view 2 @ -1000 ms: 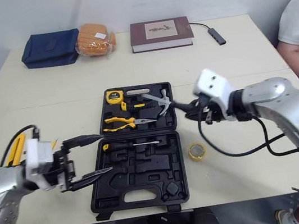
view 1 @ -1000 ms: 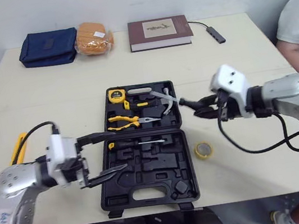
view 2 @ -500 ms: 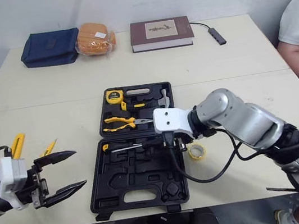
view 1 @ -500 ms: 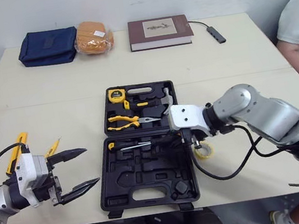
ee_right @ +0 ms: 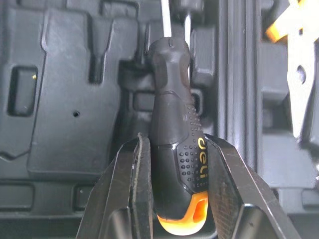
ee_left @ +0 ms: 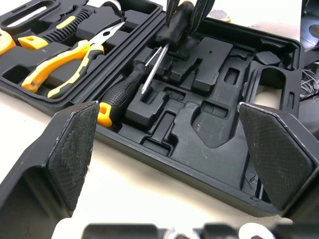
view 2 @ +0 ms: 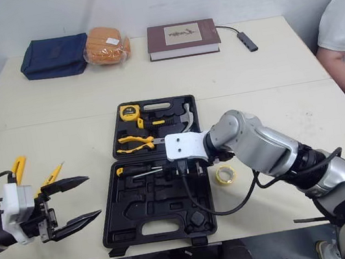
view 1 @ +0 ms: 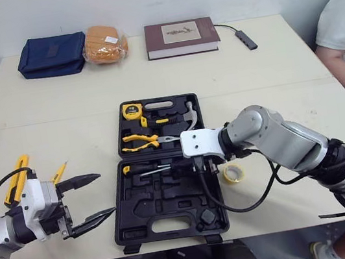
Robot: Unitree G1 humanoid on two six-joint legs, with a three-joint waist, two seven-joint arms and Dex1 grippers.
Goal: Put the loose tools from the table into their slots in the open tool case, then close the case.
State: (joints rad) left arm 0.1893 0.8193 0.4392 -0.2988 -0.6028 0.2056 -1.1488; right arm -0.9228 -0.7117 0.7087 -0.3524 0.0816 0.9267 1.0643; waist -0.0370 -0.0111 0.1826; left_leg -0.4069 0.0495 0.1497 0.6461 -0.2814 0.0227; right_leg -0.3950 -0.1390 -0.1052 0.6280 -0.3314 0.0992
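1. The screwdriver [ee_right: 172, 149] is low over the near half of the open tool case [view 1: 171, 203]. The right pincer [ee_right: 174, 140] is clamped tight on its black-and-orange handle, and the shaft points at the moulded slots.
2. A seated screwdriver [view 1: 146, 168] lies just beside it. Released off-line, the held one could land across it and later block the lid.
3. The right arm's cable [view 1: 219, 206] droops over the case and could snag.
4. The left pincer [view 1: 101, 194] hangs wide open and empty beside the case.
5. A tape roll [view 1: 234, 172] and yellow tools [view 1: 19, 175] lie loose on the tabletop [view 1: 271, 87].
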